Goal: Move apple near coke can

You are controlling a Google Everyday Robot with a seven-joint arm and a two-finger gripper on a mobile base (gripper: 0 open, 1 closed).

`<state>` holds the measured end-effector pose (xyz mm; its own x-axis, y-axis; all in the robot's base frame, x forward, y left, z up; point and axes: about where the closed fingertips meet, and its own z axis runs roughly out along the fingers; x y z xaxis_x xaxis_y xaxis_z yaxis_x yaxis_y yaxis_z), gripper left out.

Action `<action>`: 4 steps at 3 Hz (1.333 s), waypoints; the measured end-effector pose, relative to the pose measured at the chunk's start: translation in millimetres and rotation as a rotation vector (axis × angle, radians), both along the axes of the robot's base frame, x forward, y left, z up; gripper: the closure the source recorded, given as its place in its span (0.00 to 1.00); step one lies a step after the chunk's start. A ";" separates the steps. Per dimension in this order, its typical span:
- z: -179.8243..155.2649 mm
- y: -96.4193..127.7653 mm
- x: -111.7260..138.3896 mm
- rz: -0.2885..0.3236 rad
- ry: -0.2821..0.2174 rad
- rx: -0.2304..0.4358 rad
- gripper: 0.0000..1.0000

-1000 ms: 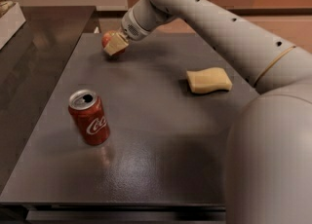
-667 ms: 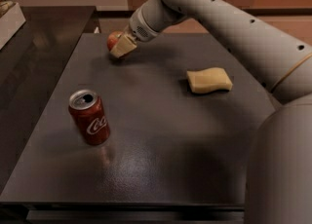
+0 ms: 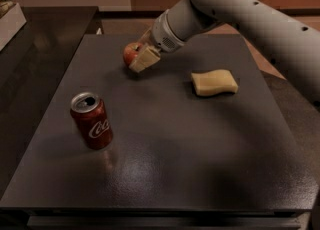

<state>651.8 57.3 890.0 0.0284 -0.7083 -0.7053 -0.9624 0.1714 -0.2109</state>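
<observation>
The small red apple point(image 3: 130, 52) is at the far middle-left of the dark table point(image 3: 165, 164), held between the fingers of my gripper point(image 3: 137, 58). One pale finger point(image 3: 145, 59) covers the apple's right side. The gripper comes in from the upper right on the grey arm and is shut on the apple, just above the tabletop. The red coke can point(image 3: 92, 122) stands upright at the front left, well apart from the apple and nearer to the camera.
A pale yellow wavy sponge point(image 3: 215, 82) lies on the table's right side. A white box point(image 3: 10, 16) sits on the dark counter at the far left. My grey arm point(image 3: 250, 9) spans the upper right.
The gripper has moved right and toward the camera with the apple in it. The can and the sponge have not moved.
</observation>
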 end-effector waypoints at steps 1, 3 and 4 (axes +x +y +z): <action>-3.3 -14.4 -35.1 0.073 -0.004 -0.016 1.00; -0.7 -29.9 -92.5 0.201 0.014 0.011 1.00; 2.3 -32.3 -116.6 0.254 0.054 0.039 1.00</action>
